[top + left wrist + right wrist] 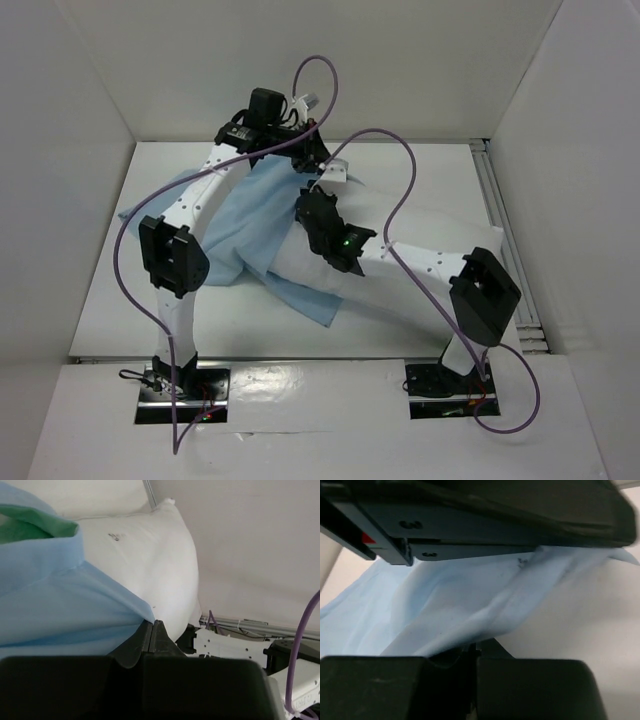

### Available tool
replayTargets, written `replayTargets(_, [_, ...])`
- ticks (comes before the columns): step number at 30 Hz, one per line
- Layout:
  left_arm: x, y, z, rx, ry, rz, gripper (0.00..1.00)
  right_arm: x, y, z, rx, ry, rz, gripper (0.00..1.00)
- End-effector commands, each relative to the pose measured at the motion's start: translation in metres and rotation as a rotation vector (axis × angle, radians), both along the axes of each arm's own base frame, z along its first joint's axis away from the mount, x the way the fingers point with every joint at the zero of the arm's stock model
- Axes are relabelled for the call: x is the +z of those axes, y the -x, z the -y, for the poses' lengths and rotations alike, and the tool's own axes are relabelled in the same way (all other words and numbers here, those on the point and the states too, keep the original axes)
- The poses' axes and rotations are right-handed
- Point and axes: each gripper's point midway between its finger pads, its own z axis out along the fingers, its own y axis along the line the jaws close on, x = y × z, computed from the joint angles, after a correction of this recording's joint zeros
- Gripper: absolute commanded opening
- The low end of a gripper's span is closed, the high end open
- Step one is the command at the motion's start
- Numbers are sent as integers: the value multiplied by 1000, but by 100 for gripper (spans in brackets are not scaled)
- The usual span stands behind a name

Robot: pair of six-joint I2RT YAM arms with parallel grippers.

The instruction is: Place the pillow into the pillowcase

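L pincer (pixel 151 629) and R pincer (pixel 472 652) are both closed on the pillowcase (pixel 60 595) hem. The pillow (pixel 150 560) appears partly sleeved, its R end bare on the counter (pixel 110 310). Step: sleeving. Next, we judge: draw the hem toward the bare end w/o slipping.

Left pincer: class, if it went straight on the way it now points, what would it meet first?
The pillowcase: its blue edge lies right at the tips of the shut left pincer. Just beyond, probably the pillow.
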Motion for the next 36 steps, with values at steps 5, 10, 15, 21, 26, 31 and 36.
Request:
replayTargets(5, [6, -51, -31, 119, -22, 111, 45, 28, -59, 22, -96, 46, 58, 23])
replayTargets(10, [56, -61, -90, 289, -62, 250, 73, 43, -44, 20, 44, 55, 52, 68])
replayTargets(15, [95, -64, -167, 453, -91, 334, 72, 62, -20, 8, 218, 70, 19, 82])
replayTargets(21, [57, -14, -225, 648, -274, 259, 0, 65, 6, 20, 267, 75, -31, 95])
replayTargets(26, [-13, 56, -213, 675, -342, 167, 29, 47, 34, 32, 309, 150, -115, 100])
replayTargets(31, [-72, 115, -202, 675, -384, 124, 81, 33, 60, 34, 424, 265, -190, 100])
replayTargets(36, [-111, 125, -191, 631, -399, 92, 83, 19, 70, 31, 481, 332, -255, 100])
